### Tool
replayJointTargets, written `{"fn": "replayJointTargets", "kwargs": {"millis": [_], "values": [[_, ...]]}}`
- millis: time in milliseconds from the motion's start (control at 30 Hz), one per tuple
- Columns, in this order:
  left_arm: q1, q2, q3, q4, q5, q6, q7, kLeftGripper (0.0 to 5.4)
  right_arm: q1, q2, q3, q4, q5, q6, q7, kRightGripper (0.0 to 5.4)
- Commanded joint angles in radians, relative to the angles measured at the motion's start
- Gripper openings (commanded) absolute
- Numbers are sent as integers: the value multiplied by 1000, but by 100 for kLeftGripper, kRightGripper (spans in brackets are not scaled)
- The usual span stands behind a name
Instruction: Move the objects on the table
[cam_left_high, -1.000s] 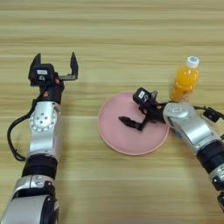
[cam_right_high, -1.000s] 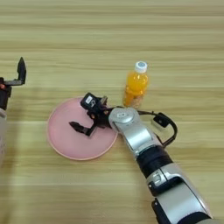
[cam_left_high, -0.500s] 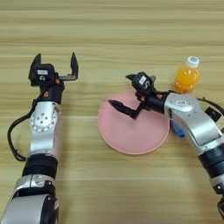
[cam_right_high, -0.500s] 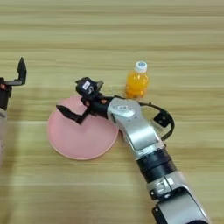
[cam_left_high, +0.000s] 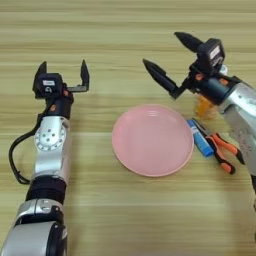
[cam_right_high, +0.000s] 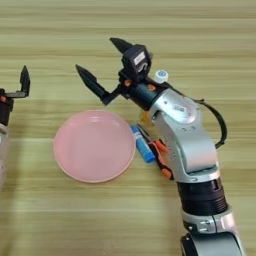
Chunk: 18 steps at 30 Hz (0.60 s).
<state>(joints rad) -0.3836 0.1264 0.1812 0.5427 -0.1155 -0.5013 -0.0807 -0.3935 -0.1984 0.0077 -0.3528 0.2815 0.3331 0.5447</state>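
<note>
A large round pink plate (cam_left_high: 152, 139) lies empty in the middle of the table (cam_left_high: 125, 30). Just right of it lie a small blue stick (cam_left_high: 200, 140) and orange-handled pliers (cam_left_high: 223, 150), side by side. The orange-drink bottle (cam_left_high: 204, 106) stands behind them, mostly hidden by my right arm; its white cap (cam_right_high: 160, 76) shows beside the wrist. My right gripper (cam_left_high: 168, 56) is open wide above the table behind the plate's far right rim, holding nothing. My left gripper (cam_left_high: 62, 72) is open at the left, well away from the plate.
My left arm (cam_left_high: 50, 150) runs up the left side of the table. My right forearm (cam_right_high: 187, 135) crosses over the bottle and one of the pliers' handles.
My right gripper has lifted off the plate and swung back and up, still open wide. The stick and pliers, earlier hidden, now show right of the plate. The left arm has not moved.
</note>
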Motion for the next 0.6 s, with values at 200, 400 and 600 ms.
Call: {"fn": "replayJointTargets", "kwargs": {"millis": [200,400,600], "values": [[-33,10,1,38,4,-8,-3,540,-10,-112,-160,36,61,30,-46,536],[-58,17,8,70,1,-13,-2,540,-29,-145,-206,200,50,-16,-68,536],[-62,19,12,86,0,-24,-4,540,-29,-144,-185,370,37,-43,-56,536]]}}
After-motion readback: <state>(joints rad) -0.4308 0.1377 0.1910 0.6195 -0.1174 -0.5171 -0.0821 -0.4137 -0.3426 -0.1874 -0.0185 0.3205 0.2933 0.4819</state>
